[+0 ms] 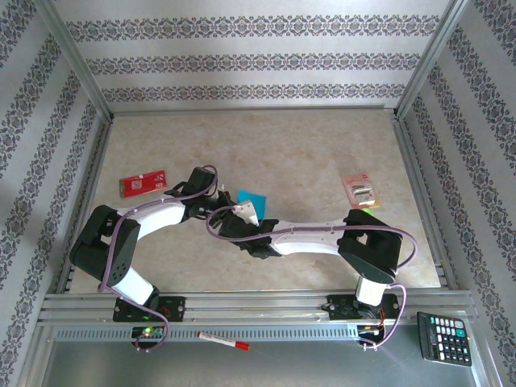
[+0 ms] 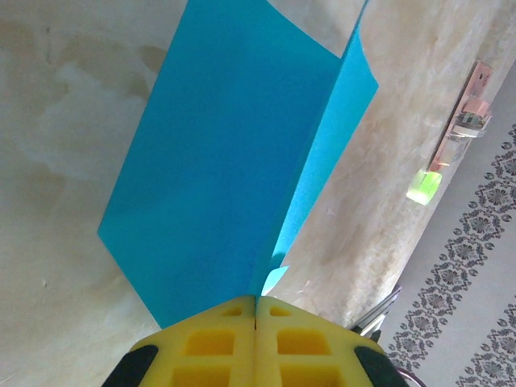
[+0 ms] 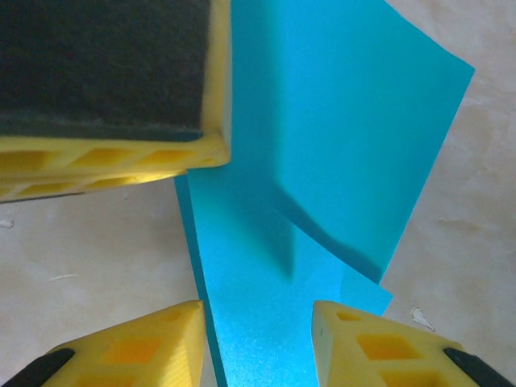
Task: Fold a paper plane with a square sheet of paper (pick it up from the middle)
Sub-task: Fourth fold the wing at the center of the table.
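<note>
Beige marbled bench (image 1: 322, 145) takes up most of the top view, with patterned walls round it. Both arms reach in to meet mid-bench. From up here the square sheet of paper (image 1: 252, 197) is just a small teal patch between the two wrists, and I can't read its folds.

The wrist cams give what the top view doesn't. Left wrist: the sheet is creased once into a V, one big flap facing the camera and a narrower flap edge-on to the right. The crease is the long axis. It starts at the left pincer (image 2: 255, 310) and runs away from it, up and slightly right in that frame. The yellow pads are pressed together on the near end of the crease, so the left pincer is clamped on the sheet.

Right wrist: same sheet seen from the other side, with a flap corner pointing up-right. The right pincer (image 3: 258, 347) has its fingers apart, the paper's lower part lies in the gap, and nothing is pinched. The left pincer's black-faced finger (image 3: 113, 72) sits top left, against the sheet edge. I can't tell if the paper touches the bench.

Smaller stuff from the top view: calculator (image 1: 445, 339) on the near rail at right, red-and-white card (image 1: 143, 184) left of the arms, pinkish packet (image 1: 360, 192) on the right, red marker (image 1: 223, 341) on the rail.
</note>
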`<state>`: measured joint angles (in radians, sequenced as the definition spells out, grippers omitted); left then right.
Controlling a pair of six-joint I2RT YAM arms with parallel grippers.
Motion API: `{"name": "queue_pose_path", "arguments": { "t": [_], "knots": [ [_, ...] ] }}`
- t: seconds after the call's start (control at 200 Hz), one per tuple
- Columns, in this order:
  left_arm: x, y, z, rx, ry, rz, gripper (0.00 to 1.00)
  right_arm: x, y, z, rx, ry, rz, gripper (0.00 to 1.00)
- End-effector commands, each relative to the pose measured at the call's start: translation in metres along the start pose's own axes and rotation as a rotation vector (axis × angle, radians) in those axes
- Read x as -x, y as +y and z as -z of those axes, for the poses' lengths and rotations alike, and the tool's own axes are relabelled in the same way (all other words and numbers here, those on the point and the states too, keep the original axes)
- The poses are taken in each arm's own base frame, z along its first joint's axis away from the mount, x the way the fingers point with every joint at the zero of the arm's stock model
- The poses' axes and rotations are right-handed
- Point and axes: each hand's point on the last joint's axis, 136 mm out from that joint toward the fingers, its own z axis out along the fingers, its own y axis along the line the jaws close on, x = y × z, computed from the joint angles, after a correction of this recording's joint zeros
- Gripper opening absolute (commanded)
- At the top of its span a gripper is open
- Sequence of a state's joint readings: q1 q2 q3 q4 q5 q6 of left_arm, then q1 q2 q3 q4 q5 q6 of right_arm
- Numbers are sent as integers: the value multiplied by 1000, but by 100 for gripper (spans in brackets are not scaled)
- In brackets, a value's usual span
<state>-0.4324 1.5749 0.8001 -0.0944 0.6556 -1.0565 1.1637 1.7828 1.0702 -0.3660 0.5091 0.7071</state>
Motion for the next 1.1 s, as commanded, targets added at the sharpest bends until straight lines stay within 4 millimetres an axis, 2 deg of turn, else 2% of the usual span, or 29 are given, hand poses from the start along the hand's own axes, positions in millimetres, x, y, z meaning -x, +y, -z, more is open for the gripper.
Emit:
{"name": "queue_pose_path", "arguments": {
  "t": [0.0, 0.345, 1.094],
  "knots": [
    [-8, 4, 3, 16, 4, 17, 0, 0, -8, 0, -99, -6, 6, 37],
    [-8, 3, 2, 11, 8, 15, 0, -4, -12, -8, -191, 1, 46, 34],
    [-9, 7, -1, 16, 14, 11, 0, -7, -13, -11, -197, 3, 47, 24]
  ]
}}
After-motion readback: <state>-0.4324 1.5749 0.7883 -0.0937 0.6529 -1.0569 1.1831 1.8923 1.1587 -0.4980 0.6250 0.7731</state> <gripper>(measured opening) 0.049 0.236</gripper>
